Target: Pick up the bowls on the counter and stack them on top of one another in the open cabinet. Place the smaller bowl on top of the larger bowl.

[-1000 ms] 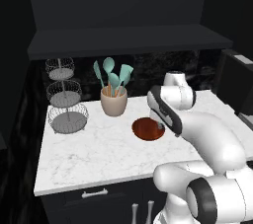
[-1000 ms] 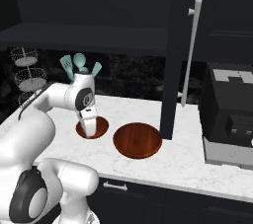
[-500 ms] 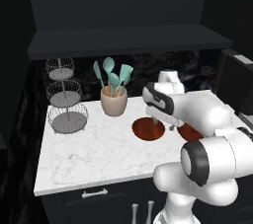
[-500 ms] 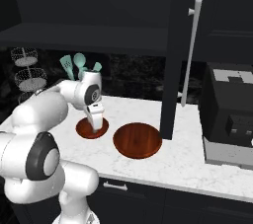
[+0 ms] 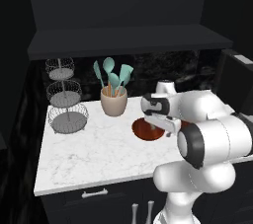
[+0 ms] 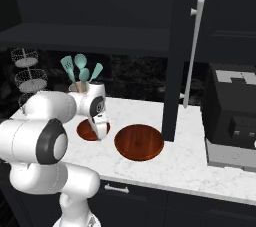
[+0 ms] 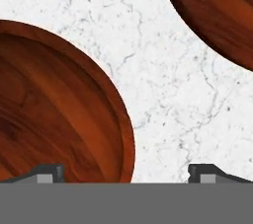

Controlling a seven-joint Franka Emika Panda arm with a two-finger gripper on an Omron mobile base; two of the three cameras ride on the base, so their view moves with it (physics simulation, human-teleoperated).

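Our tool [image 6: 101,132] has swung lower over the surface [image 6: 190,158] and now hangs spread wide and empty, its tips straddling the rim of the smaller bowl [image 6: 88,130] at centre left of the right base view. So we judge the first grasp is about to begin. We count two bowls; the larger bowl [image 6: 139,141] sits just right. Beyond, one utensil cup [image 6: 79,87], and the open cabinet [image 5: 128,40] above.

Beige utensil cup [image 5: 114,104] holding teal utensils [image 5: 113,75], upright near the backsplash; three-tier wire basket stand [image 5: 64,95] well left of the cup; black appliance with grey top [image 6: 233,116] far right of the cup; long silver door handle [image 6: 193,51] between cup and appliance
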